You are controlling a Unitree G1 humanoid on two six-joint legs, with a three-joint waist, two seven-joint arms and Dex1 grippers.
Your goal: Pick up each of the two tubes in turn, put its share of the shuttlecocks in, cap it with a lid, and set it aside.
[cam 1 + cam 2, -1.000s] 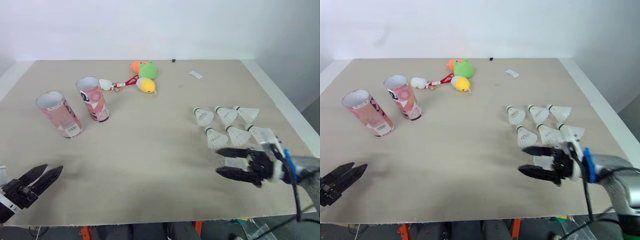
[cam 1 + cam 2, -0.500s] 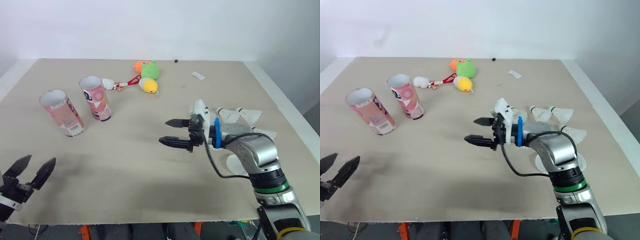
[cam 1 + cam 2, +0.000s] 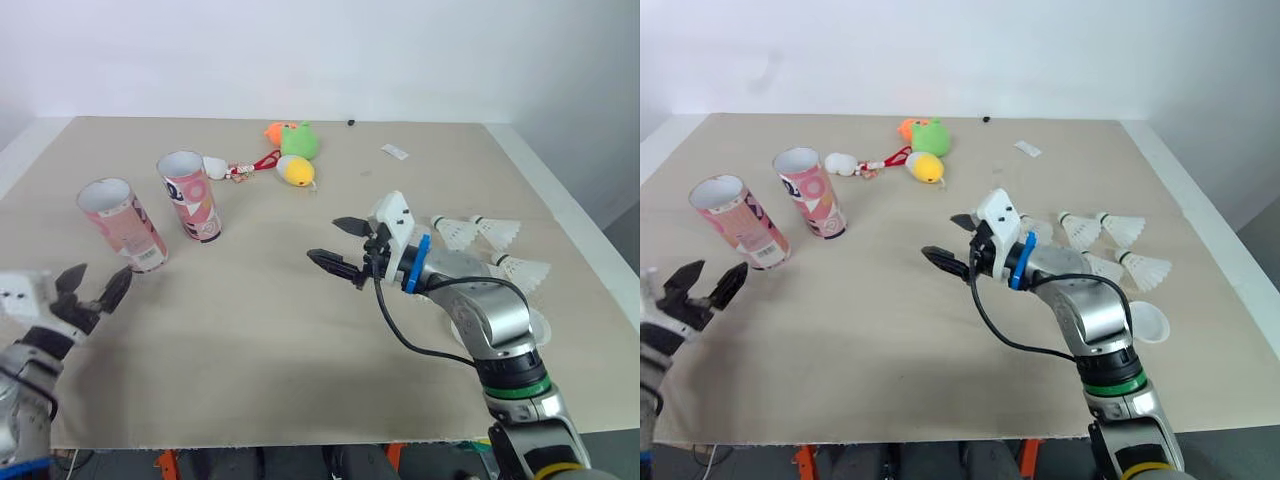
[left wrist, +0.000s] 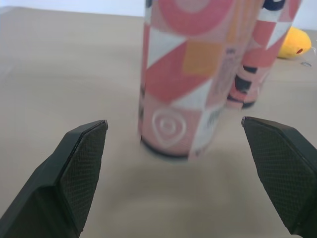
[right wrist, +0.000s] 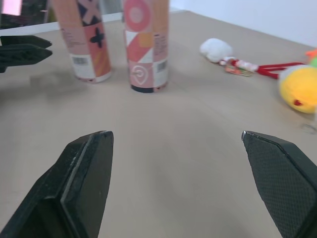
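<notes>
Left wrist view: my left gripper, spread and empty, faces the near tube, just short of it; the second tube stands behind. My right gripper, spread and empty, hovers over the table. Shuttlecocks lie by my right arm, partly hidden; count unclear.

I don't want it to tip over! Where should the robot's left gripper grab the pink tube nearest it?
Probably around the middle of the tube, coming from the side. It stands upright with round walls and an open top, and the open left gripper faces it. The other tube stands apart, leaving room.
</notes>
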